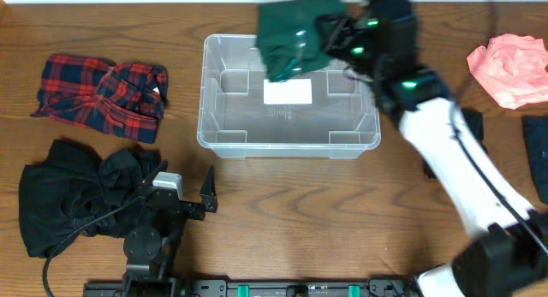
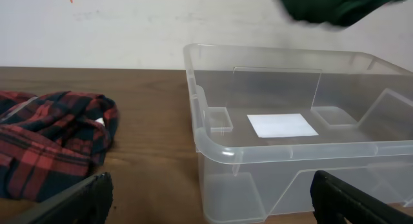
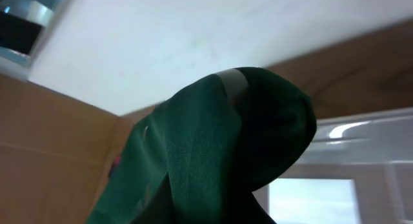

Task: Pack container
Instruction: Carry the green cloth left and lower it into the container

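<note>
The clear container sits mid-table, nothing in it yet, just the white label showing on its base. The right gripper hangs over its far right corner, clamped on a dark green garment that droops above the rim. The left gripper is parked at the near left, well short of the bin, fingers spread wide apart beside a black garment, with a red plaid shirt left of the bin and a pink cloth off to the far right.

The clear rectangular container stands upright, open-topped, at upper centre of the frame. A white label marks its base.
</note>
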You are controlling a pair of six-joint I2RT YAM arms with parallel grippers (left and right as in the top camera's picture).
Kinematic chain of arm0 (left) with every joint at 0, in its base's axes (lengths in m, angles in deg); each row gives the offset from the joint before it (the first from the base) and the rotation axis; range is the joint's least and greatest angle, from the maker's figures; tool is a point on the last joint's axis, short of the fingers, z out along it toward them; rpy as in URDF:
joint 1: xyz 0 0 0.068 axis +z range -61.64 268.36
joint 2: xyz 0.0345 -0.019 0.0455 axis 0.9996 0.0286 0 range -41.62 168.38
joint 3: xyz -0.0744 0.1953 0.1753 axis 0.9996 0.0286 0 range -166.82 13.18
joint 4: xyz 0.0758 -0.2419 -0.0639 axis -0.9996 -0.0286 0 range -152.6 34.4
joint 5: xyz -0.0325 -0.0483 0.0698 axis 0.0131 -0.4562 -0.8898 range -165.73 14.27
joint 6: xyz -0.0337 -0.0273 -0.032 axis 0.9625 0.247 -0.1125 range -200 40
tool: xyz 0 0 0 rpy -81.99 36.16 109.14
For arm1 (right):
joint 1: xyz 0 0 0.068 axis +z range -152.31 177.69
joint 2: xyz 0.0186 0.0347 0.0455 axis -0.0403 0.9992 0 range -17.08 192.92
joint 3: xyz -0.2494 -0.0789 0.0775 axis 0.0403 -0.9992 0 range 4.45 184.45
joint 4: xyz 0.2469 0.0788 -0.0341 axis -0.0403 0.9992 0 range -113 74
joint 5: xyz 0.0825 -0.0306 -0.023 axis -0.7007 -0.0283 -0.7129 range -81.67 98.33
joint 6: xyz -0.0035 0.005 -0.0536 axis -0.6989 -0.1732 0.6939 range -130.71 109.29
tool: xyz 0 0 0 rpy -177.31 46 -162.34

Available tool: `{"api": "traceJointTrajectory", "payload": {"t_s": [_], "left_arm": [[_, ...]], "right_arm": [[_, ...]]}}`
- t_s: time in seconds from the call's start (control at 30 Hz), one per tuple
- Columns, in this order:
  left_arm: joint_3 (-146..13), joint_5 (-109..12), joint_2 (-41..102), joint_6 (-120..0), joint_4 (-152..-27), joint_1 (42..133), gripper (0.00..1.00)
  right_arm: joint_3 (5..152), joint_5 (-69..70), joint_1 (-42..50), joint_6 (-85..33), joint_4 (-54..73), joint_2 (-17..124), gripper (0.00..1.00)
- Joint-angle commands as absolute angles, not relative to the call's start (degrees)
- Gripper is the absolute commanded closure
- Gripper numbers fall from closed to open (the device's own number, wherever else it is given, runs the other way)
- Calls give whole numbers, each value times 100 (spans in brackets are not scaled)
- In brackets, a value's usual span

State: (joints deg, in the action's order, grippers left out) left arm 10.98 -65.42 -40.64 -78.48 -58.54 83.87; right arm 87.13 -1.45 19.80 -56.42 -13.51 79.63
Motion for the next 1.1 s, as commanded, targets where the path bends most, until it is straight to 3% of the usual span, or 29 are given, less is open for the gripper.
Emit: {"api": "traceJointTrajectory", "payload": {"t_s": [0.0,0.3,0.83,0.87,0.9,0.97,1.0,1.07], "left_arm": [[1257,-6525,-4060,-7822,-5935,8418,2],[1257,-6525,-4060,-7822,-5935,8418,2],[1257,-6525,-4060,-7822,-5935,8418,2],[1257,-6523,-4060,-7822,-5935,8418,2],[1257,-6523,-4060,-7822,-5935,8418,2],[1257,-6523,-4060,-7822,-5935,8418,2],[1257,-6523,-4060,-7822,-5935,8418,2],[1257,-6523,-4060,-7822,-5935,8418,2]], "right_arm": [[8774,209,2240,-6164,-1635,8433,99],[8774,218,2644,-6368,-2653,9598,99],[8774,646,2782,-6425,-3265,10470,99],[8774,646,2782,-6422,-3265,10483,87],[8774,644,2782,-6363,-3259,10483,62],[8774,642,2791,-6156,-3263,10483,27],[8774,639,2802,-6075,-3263,10481,14],[8774,543,2810,-5972,-3261,10481,3]]}}
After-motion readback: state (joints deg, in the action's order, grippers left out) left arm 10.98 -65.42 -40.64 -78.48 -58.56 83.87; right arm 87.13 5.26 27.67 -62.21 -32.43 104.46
